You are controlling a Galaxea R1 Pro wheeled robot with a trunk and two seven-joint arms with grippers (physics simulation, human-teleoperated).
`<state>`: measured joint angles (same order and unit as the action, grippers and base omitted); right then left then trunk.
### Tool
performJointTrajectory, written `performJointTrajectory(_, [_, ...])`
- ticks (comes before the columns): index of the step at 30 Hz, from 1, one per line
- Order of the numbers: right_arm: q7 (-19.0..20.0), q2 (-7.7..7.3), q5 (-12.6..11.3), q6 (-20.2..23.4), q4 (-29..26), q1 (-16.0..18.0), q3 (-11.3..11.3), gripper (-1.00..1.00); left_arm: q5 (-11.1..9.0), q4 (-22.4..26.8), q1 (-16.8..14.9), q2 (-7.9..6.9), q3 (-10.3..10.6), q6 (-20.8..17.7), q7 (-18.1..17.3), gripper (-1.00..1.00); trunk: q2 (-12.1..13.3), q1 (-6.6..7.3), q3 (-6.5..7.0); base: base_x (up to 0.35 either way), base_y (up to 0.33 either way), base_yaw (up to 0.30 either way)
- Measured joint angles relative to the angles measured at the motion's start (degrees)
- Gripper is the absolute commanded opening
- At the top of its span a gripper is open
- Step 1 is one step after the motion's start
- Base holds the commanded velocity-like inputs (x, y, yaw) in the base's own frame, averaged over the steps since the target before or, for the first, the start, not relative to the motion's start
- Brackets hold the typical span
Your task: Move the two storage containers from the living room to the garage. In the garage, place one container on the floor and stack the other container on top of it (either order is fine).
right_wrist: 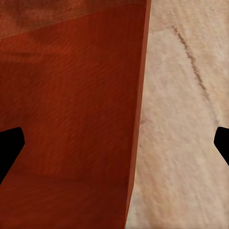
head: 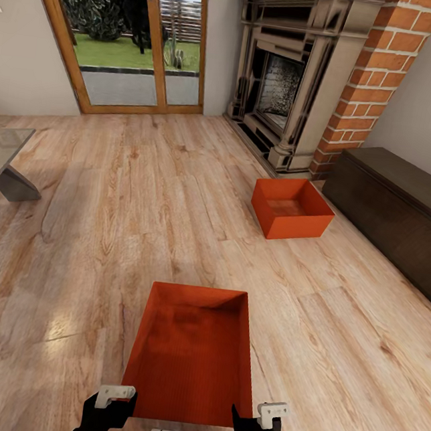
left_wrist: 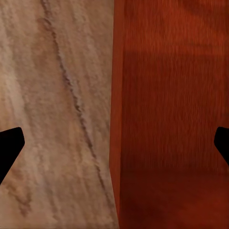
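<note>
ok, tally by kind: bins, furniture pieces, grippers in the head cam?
Orange-red storage containers: 2, near container and far container
Dark brown bench: 1
Glass-topped table: 1
Grippers: 2, left gripper and right gripper
Total: 6

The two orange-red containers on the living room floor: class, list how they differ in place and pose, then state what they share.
The near container lies between the left gripper and right gripper, each open astride a side wall; the far container sits untouched beside the dark bench, before the fireplace.
The near container lies square to the robot; the far container is turned at an angle.
Both are orange-red, lidless and empty.
</note>
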<state>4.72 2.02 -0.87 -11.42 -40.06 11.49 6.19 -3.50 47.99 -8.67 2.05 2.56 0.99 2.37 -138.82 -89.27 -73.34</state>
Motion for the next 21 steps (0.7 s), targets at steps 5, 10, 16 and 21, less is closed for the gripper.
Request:
performJointTrajectory(5, [0.13, 0.00, -0.02, -0.01, 0.03, 0.00, -0.03, -1.00, 0.00, 0.00, -0.01, 0.00, 0.00, -0.03, 0.00, -1.00, 0.00, 0.00, 0.00, 0.000, 0.000, 0.000])
performJointTrajectory(10, [0.13, 0.01, 0.07, -0.06, 0.01, 0.00, -0.12, -1.00, -0.21, 0.01, -0.01, 0.00, 0.09, 0.10, -0.14, -1.00, 0.00, 0.00, 0.00, 0.000, 0.000, 0.000])
performJointTrajectory(16, [0.23, 0.01, 0.09, -0.08, 0.01, 0.00, -0.19, -1.00, -0.20, 0.00, -0.01, 0.01, 0.09, 0.12, -0.14, -1.00, 0.00, 0.00, 0.00, 0.000, 0.000, 0.000])
performJointTrajectory(21, [0.18, 0.01, 0.08, -0.02, 0.01, 0.00, -0.16, -1.00, -0.21, -0.01, -0.01, 0.01, 0.09, 0.14, -0.14, -1.00, 0.00, 0.00, 0.00, 0.000, 0.000, 0.000])
